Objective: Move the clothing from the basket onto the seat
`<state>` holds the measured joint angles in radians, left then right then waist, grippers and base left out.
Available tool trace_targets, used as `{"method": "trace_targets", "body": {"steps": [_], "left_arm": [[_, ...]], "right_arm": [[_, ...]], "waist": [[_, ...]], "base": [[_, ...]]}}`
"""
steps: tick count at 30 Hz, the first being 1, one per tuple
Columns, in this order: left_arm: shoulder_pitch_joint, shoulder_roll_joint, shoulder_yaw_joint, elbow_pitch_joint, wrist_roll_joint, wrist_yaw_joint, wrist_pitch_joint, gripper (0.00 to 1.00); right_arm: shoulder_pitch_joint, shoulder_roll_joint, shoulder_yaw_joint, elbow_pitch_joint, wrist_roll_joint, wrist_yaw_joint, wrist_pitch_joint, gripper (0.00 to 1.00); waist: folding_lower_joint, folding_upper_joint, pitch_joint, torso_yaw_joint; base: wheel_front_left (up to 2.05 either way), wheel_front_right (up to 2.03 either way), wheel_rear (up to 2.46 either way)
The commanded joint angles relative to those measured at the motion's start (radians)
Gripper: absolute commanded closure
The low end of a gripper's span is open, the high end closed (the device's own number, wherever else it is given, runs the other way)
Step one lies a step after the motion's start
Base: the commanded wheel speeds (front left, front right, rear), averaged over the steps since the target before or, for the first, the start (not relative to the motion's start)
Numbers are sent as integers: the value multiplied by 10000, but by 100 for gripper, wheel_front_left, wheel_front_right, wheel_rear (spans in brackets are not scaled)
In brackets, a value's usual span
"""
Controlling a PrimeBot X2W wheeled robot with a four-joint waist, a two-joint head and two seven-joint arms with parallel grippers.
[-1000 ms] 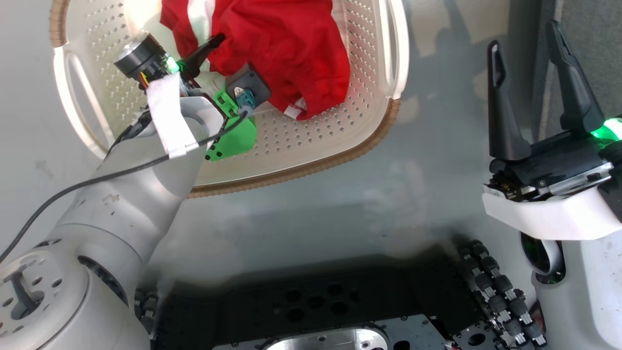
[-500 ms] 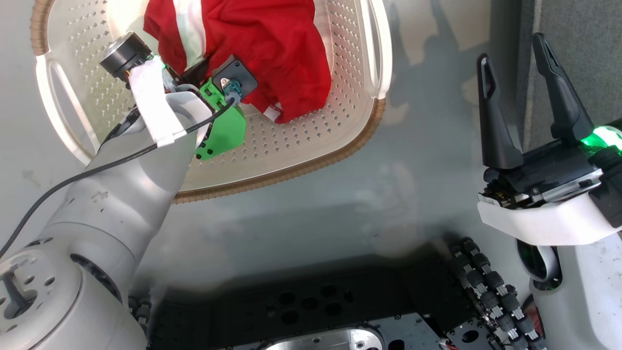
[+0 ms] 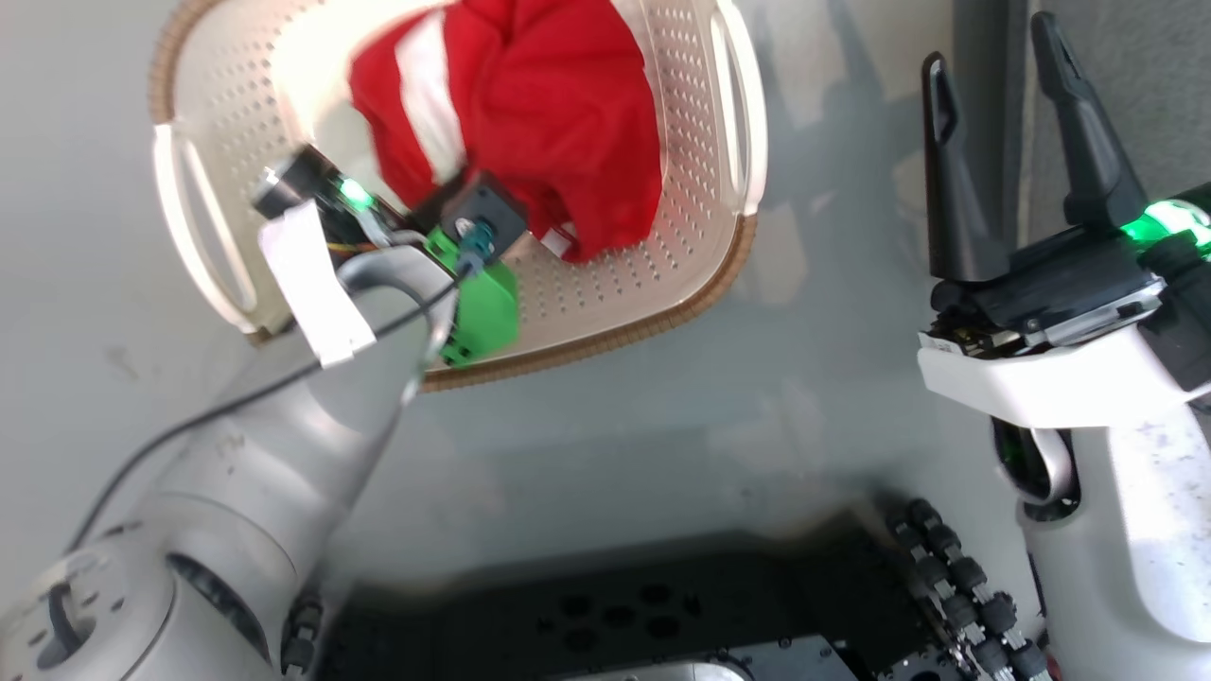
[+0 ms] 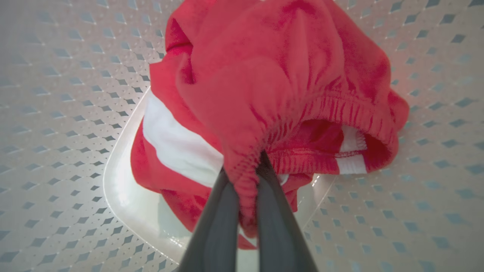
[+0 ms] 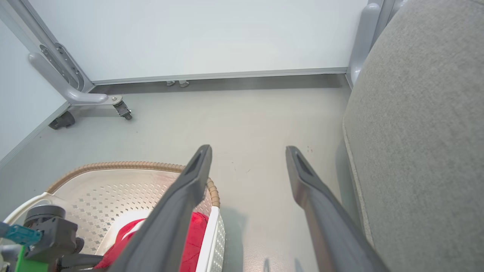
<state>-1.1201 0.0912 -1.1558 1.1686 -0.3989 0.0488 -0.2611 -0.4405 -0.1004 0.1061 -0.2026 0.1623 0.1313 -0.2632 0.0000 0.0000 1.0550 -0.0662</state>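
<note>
The left gripper (image 4: pixel 244 166) reaches into the cream-white perforated plastic basket (image 3: pixel 615 284) with a brown woven-look rim. Its fingers pinch the elastic hem of the red soft-fabric clothing (image 4: pixel 264 75) with white stripes, which is bunched inside the basket. The right gripper (image 5: pixel 247 151) hovers over the pale grey floor (image 5: pixel 245 109) beside the grey upholstered seat (image 5: pixel 423 132), its fingers spread and empty.

I have bare floor (image 3: pixel 833 312) open between the basket (image 3: pixel 615 284) at left and the seat (image 5: pixel 423 132) at right. My left arm (image 3: pixel 284 445) lies across the basket's near rim, blocking entry there.
</note>
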Motion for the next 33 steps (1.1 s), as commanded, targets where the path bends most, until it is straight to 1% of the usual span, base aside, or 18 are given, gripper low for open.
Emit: {"method": "trace_targets", "body": {"steps": [1,5,13,15,21,27,33], "left_arm": [[292,146,158,-316,-107,74,-49,100],[1329,499,701,-1427,-229,228,-43,100],[3818,1042,2284,-3705,-380,638,-45,100],[4515,1120,2689,-4277,-334,721,-48,100],[6107,1274,3685,-5583,-254,914,-47,100],[7289,1330,4475,-6807,-211,1046,-48,100],[7778,1620,4846,-8066,186,1208,-48,100]], "right_arm": [[154,36,48,125,124,-10,-23,0],[386,86,384,617,244,-10,-23,0],[1491,285,1205,1919,611,-10,-23,0],[1916,310,1410,2266,715,-10,-23,0],[3085,350,1677,2959,986,-10,-23,0],[4086,246,1948,3367,1184,-10,-23,0],[4526,258,2191,3423,1059,-11,-23,0]], "waist": [[0,0,-1220,227],[0,0,-2532,288],[0,0,-5773,312],[0,0,-6669,313],[0,0,-8733,324],[0,0,-10269,142],[0,0,-10779,-144]], "base": [[0,0,0],[0,0,0],[0,0,0],[0,0,0],[0,0,0],[0,0,0],[0,0,0]]}}
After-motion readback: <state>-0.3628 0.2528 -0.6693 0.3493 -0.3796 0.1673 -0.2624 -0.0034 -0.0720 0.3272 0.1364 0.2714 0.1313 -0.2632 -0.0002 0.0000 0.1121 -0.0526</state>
